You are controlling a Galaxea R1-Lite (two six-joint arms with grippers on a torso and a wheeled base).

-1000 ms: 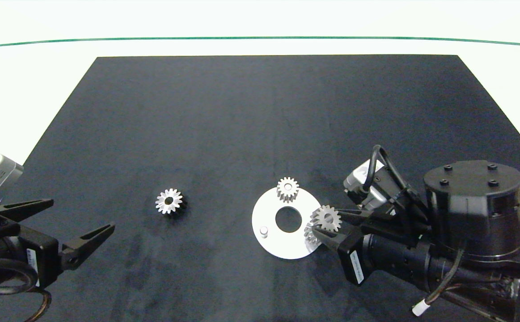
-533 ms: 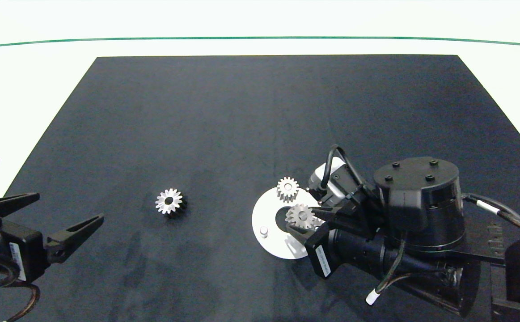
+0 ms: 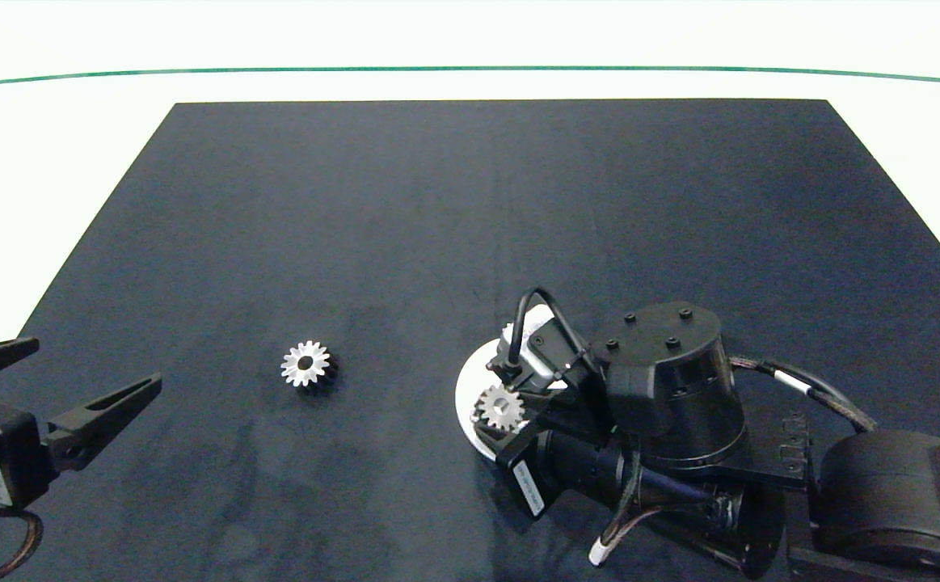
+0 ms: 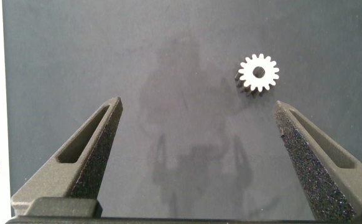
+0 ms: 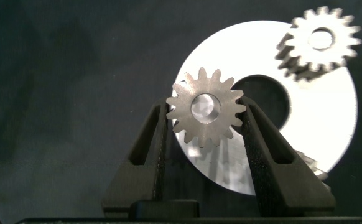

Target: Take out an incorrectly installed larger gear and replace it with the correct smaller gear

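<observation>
Gripping the smaller gear over white ring plate, head view hiding plate

Black arms, screws, cables, white labels

The right arm reaches in from the right, its wrist bent so the right pincer sits over the near-left part of the white plate, fingers clamped on the flanks of a gear held upright above the plate. The left arm is parked well away from the plate at the table's near-left corner, its left pincer spread wide and holding nothing.
</observation>
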